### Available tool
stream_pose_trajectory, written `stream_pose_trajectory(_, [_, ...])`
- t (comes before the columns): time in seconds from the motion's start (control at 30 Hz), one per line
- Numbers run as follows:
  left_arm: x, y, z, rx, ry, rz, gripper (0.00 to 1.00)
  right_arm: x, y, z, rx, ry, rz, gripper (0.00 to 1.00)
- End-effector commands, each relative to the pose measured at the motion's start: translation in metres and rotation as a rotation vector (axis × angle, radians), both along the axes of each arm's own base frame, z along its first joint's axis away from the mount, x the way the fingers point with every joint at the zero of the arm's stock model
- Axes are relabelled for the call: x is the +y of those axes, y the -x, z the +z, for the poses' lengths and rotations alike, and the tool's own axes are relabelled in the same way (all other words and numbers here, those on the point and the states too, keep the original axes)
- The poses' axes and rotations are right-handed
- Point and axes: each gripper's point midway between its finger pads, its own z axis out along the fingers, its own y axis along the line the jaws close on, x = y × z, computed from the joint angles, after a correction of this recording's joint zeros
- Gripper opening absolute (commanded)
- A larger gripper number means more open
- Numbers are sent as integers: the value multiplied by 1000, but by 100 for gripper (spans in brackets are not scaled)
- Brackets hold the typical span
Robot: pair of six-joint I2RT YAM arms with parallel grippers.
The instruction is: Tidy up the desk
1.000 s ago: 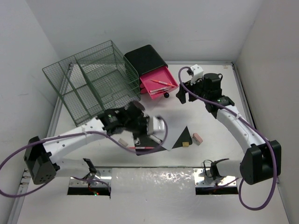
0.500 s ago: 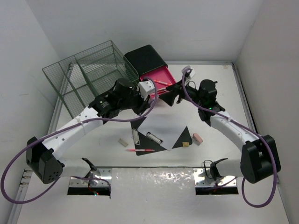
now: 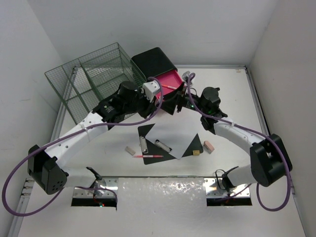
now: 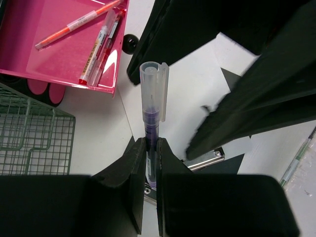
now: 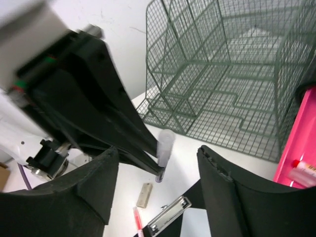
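Over at ten o'clock on the desk (image 3: 237,91), which spreads white under everything here, sits the green wire rack (image 3: 94,84). The left arm reaches past it. The left gripper (image 4: 150,148) is pinched tight on the lower barrel of a purple pen (image 4: 153,94), whose clear cap points to twelve o'clock and sticks well out of the fingers.

At twelve o'clock the pink drawer (image 4: 49,64) is pulled open with a few pens (image 4: 98,47) already lying in it. The held pen hangs just short of its near lip, over bare desk rather than over the tray.

The right gripper (image 5: 159,153) faces the left one almost nose to nose. Its fingers stand wide apart on either side of the cap and touch nothing that I can see.

Down at six o'clock lie a clipboard (image 3: 148,136), a pink pen (image 3: 148,156) and a small eraser (image 3: 130,149).

What worries me is how close the two arms are. If the right fingers grip only the cap, I'd expect it to pull off and leave the pen behind. If the left lets go before the other has a hold, the pen likely drops outside the drawer and rolls. Any sideways drift could knock the fingers together.
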Motion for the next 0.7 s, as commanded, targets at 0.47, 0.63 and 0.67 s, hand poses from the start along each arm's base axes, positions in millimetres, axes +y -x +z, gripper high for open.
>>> stream_pose_trajectory(0.47, [-6,-5,28,-76,52,-30,0,28,-22,14,38,-83,19,6])
stream_pose_trajectory(0.63, [3,-9,25,-95,2,-6,54,19,-43,0,-5,65,-90,0])
stream_pose_trajectory(0.67, [7,-11,27,-106,-8,14,64,14,-51,-4,-18,120,-136,0])
